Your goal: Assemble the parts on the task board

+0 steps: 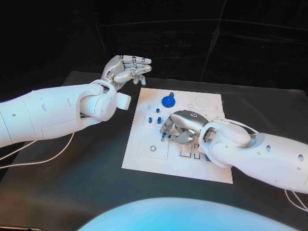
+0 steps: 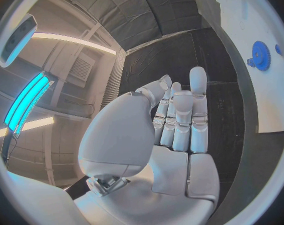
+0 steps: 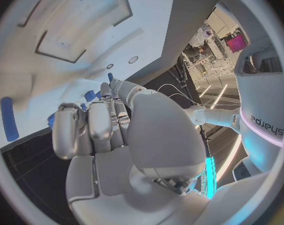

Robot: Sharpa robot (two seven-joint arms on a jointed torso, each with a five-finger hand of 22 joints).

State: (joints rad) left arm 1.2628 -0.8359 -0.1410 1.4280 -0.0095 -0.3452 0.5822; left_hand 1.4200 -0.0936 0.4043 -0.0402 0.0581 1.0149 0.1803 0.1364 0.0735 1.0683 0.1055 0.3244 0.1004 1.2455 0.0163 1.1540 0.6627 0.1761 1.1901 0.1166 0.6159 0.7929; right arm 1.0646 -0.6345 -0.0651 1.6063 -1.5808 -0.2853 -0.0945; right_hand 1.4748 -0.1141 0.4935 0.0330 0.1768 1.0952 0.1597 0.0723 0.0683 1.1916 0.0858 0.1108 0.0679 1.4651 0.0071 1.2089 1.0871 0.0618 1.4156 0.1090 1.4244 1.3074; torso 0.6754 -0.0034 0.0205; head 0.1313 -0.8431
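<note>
White rectangular task board (image 1: 144, 154) sits mid-worktop, long edges running from the near side to the far side, slightly skewed. Black worktop (image 1: 70, 183) shows as a bare margin on all four sides of the board, widest along the left edge and the near-left corner.

Left hand (image 1: 126, 70) hovers off the board, over the far-left part of the worktop just beyond the board's far-left corner. Fingers (image 2: 191, 112) are extended and close together, thumb alongside, nothing in them. Wrist view confirms: straight fingers over dark worktop, board edge off to the side.

Right hand (image 1: 180, 126) is down over the middle of the board, arm coming across the board's near-right corner. Its fingers (image 3: 91, 127) curl down toward the board surface among the small blue upright parts (image 1: 154, 119); can't tell if it has hold of one or is only touching the board.

Blue round gear-like part (image 1: 168, 101) stands near the board's far edge, clear of both hands; also seen at (image 2: 260, 55). Blue elongated piece (image 3: 9, 118) lies on the board near its edge in the right wrist view, apart from the fingers.

Board's near-left quarter carries only small outlines, and neither arm is over it.
</note>
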